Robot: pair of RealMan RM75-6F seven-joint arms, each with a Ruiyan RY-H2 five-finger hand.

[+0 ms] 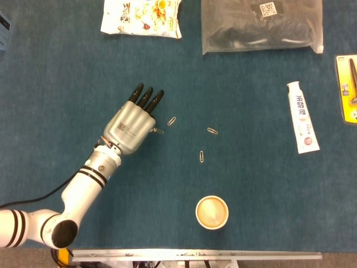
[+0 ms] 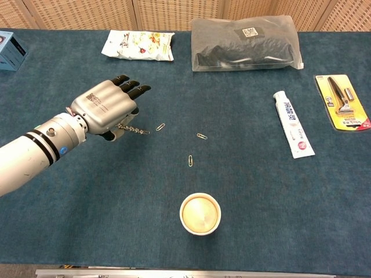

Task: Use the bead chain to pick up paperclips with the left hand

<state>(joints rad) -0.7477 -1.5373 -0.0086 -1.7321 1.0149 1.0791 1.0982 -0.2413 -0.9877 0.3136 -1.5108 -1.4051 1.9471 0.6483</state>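
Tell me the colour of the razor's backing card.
Yellow; the razor card shows best in the chest view.
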